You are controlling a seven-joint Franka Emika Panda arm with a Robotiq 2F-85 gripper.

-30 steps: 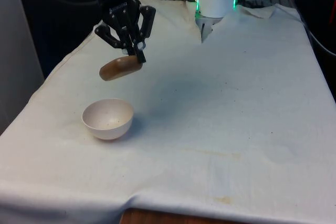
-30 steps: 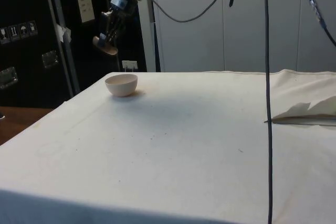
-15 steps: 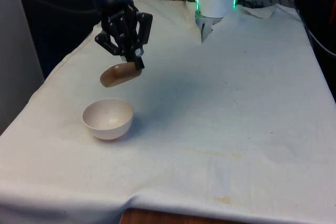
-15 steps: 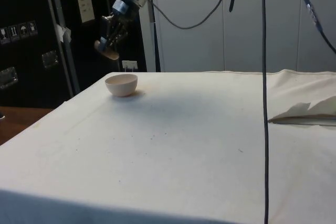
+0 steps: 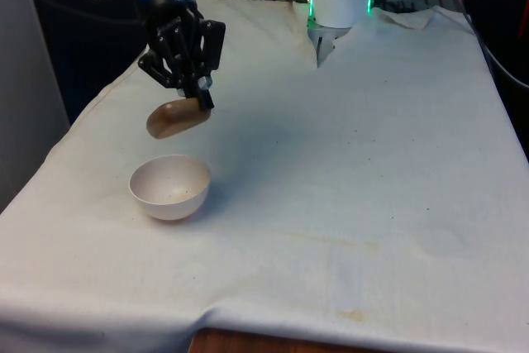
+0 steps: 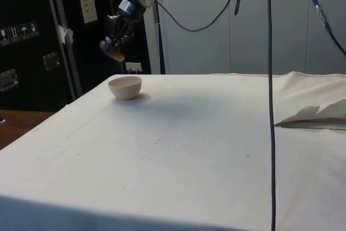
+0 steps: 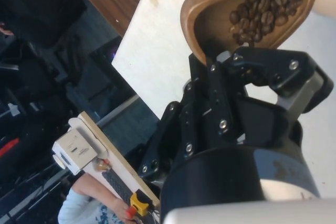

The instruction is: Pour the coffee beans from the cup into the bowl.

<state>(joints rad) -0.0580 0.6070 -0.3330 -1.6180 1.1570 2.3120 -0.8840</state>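
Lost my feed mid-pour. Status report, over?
Black gripper shut on tilted brown wooden cup, beans inside. Cup above white bowl, apart from it. Nothing between them.

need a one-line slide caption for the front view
The tool holds a tilted wooden cup of coffee beans above the white bowl on the cloth-covered table.

Robotics lab, cloth-draped table [image 5: 397, 163], dark equipment cabinets [image 6: 32, 41], hanging cables [image 6: 268, 52], white wall panels [image 6: 216, 36]
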